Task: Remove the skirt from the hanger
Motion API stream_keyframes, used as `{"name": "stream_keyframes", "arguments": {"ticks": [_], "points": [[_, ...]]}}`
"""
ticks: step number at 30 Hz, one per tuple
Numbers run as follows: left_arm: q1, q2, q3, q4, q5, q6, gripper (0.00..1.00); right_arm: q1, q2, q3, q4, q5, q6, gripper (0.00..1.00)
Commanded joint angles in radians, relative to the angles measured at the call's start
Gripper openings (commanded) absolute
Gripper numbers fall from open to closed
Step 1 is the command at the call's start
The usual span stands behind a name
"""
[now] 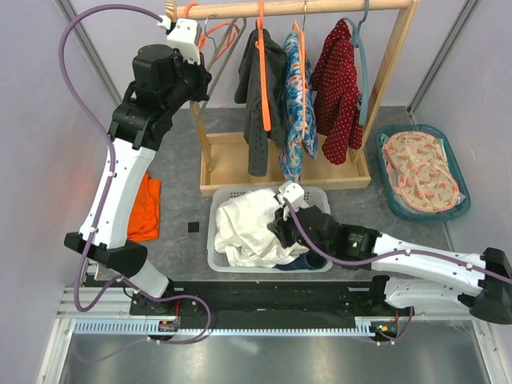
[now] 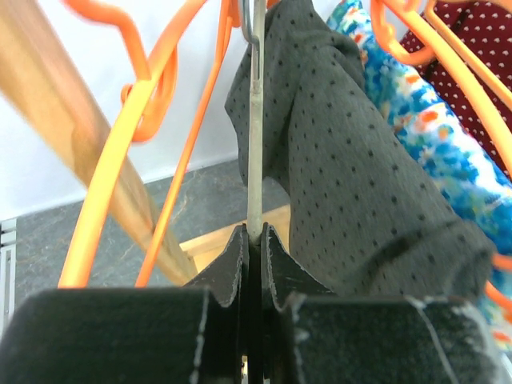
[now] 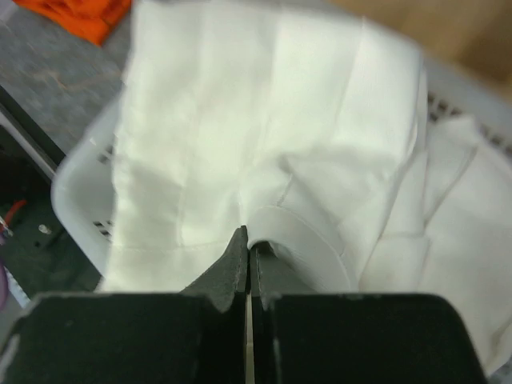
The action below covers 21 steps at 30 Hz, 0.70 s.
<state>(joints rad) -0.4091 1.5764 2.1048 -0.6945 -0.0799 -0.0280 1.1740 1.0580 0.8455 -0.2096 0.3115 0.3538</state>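
White cloth in the basket (image 1: 214, 240), taken here for the skirt (image 1: 244, 228): off any hanger by the look of it, heaped over the rim, pinched at a fold by the right end effector (image 3: 248, 240), shut tight on it. Could go wrong on a lift: with so thin a pinch, likely to slip out and drop back, or to drag the light basket along if caught on the rim. Could also spill onto the desk (image 1: 180, 160) on the near side, being piled so high there. Up at the wooden rail (image 1: 320, 8), a second hazard: left end effector (image 2: 253, 238) clamped on a thin grey metal hanger (image 2: 254, 120), a clear gap away from the grey dotted garment (image 2: 352, 160) and among orange hangers (image 2: 120, 144); any pull sideways apt to hook a neighbour and bring it down. Left arm reared up tall, elbow bent, wrist reaching to the rail's left end. Right arm stretched low and leftward across the front, wrist dipped into the basket
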Motion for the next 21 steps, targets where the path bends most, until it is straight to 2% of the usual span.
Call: {"name": "stream_keyframes", "arguments": {"ticks": [1, 5, 15, 21], "points": [[0.004, 0.042, 0.092, 0.004, -0.031, 0.027, 0.02, -0.010, 0.017, -0.147, 0.157, -0.008, 0.152, 0.00], [0.006, 0.060, 0.121, 0.006, -0.031, 0.027, 0.02, -0.010, 0.083, -0.252, 0.249, -0.043, 0.211, 0.00], [0.006, 0.138, 0.216, 0.010, -0.047, 0.063, 0.02, -0.013, 0.266, -0.394, 0.482, -0.106, 0.332, 0.00], [0.006, 0.238, 0.356, -0.028, -0.083, 0.097, 0.02, -0.013, 0.237, -0.431, 0.538, -0.101, 0.373, 0.00]]}}
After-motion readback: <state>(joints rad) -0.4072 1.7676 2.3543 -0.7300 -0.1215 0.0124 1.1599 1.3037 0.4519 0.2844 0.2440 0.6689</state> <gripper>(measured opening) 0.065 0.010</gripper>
